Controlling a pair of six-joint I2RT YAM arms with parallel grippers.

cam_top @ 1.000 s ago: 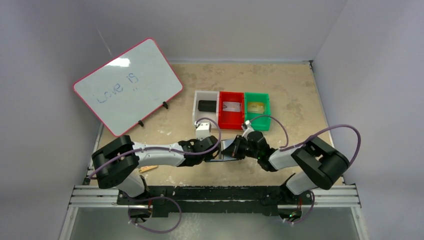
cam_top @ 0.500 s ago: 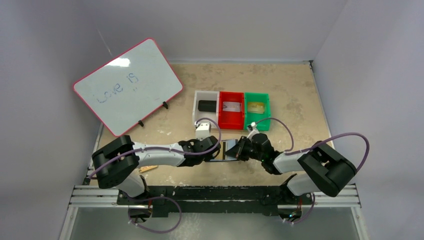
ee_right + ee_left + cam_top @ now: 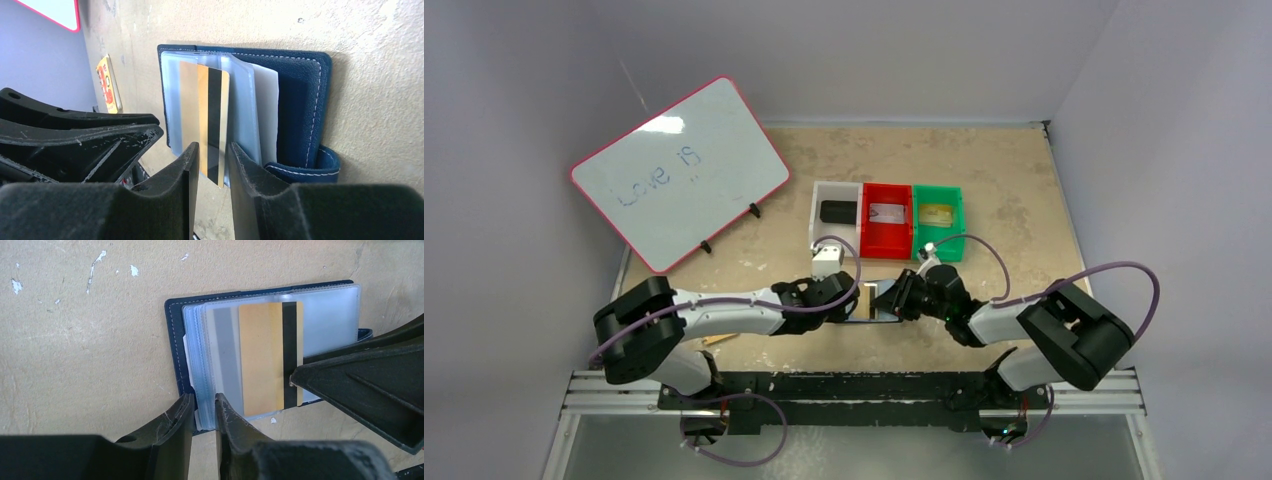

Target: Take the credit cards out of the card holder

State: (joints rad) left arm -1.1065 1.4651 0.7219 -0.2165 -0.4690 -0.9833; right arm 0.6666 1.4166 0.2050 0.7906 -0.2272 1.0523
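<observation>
The navy card holder point(image 3: 871, 301) lies open on the table between my two grippers. Clear plastic sleeves point(image 3: 325, 315) fan from its spine. A gold credit card point(image 3: 260, 355) with a black stripe pokes out of one sleeve. My left gripper point(image 3: 202, 402) is slightly open, its fingers straddling the near edge of the sleeve stack. My right gripper point(image 3: 212, 147) is slightly open too. The gold card's point(image 3: 200, 110) lower edge hangs between its fingers with a gap on each side. The navy cover point(image 3: 300, 100) and snap tab point(image 3: 325, 162) lie to the right.
White point(image 3: 835, 212), red point(image 3: 887, 218) and green point(image 3: 937, 215) bins stand in a row just beyond the card holder, each with something flat inside. A pink-rimmed whiteboard point(image 3: 679, 170) leans at the back left. An orange pad point(image 3: 107, 82) lies near the left arm.
Both grippers' jaws have parted from shut. The raised flap of the card holder has come down flatter. The left arm has drawn back a little to the left.
</observation>
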